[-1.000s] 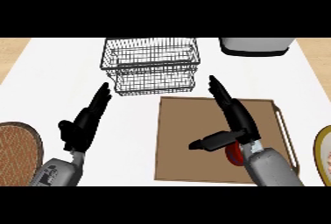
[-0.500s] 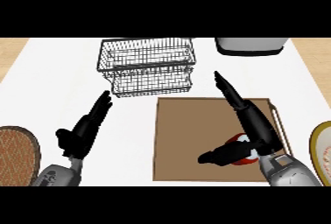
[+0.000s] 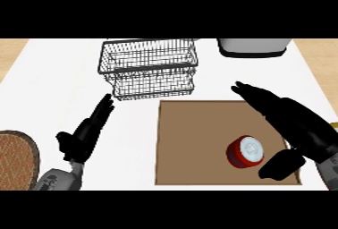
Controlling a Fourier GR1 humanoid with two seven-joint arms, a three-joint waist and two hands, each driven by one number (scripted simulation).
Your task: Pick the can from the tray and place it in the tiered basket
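A red can (image 3: 246, 152) with a pale lid stands on the brown tray (image 3: 191, 143), toward its right side. My right hand (image 3: 293, 123) hovers over the tray's right edge, fingers straight and pointing up-left, thumb (image 3: 280, 164) hanging just right of the can; it holds nothing. The wire tiered basket (image 3: 150, 67) stands at the back, left of centre. My left hand (image 3: 86, 132) rests open on the white counter left of the tray, fingers pointing toward the basket.
A woven brown plate (image 3: 14, 159) lies at the left edge beside my left forearm. A white and dark appliance (image 3: 254, 46) sits at the back right. Bare counter lies between basket and tray.
My right hand has shifted right and toward me, uncovering the can, which now shows fully beside the thumb. The left hand has barely moved.
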